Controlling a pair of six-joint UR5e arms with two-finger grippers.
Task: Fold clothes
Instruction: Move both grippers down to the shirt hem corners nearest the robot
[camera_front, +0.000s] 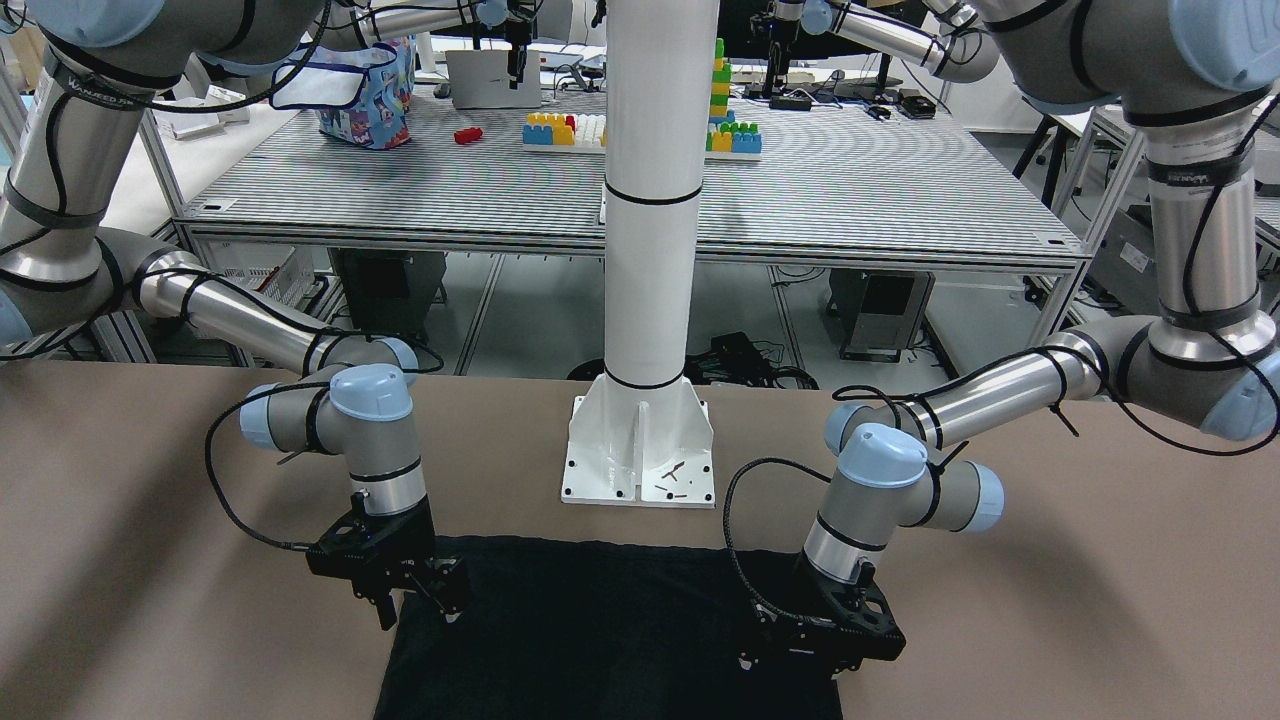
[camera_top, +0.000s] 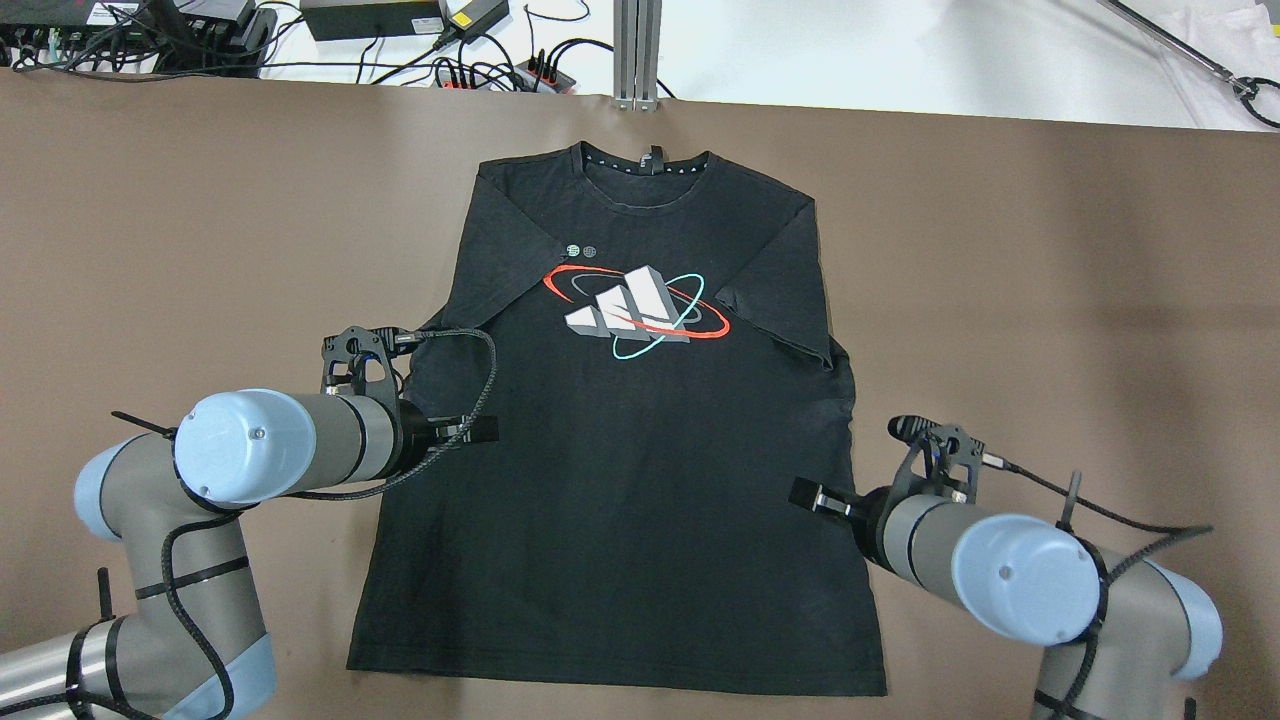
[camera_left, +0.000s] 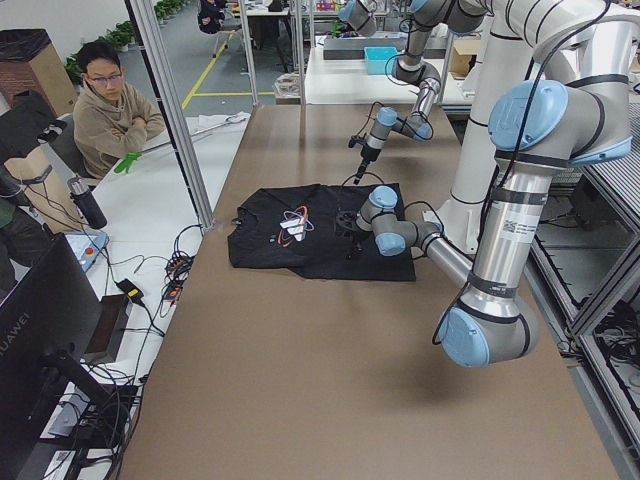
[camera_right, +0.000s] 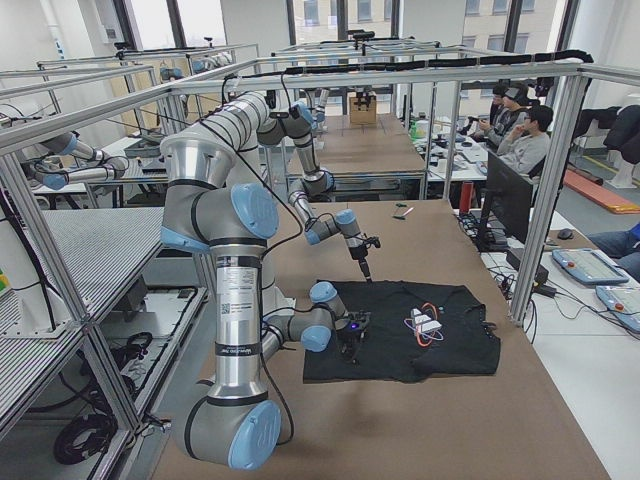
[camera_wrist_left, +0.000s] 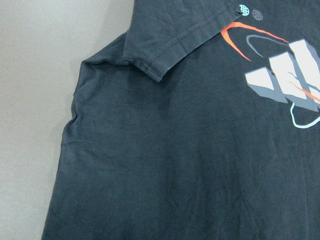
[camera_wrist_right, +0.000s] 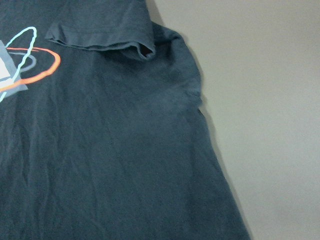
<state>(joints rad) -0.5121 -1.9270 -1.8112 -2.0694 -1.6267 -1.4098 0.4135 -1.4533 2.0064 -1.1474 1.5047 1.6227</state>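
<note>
Lengthwise across the table (camera_top: 1000, 300), collar toward its operator-side edge, black T-shirt (camera_top: 620, 450); right fingers (camera_front: 385, 606) apart, left fingers (camera_front: 746, 659) apart too.

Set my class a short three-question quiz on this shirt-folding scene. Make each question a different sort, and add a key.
1. True or false: the black T-shirt lies logo side up on the brown table.
2. Multiple choice: how do its short sleeves lie?
A) spread flat out to the sides
B) folded inward over the chest
C) hanging off the table edge
3. Fill in: the left gripper and the right gripper are each at a side edge of the shirt. The one nearer the collar is the ____ gripper.

Key: 1 true; 2 B; 3 left.
</note>
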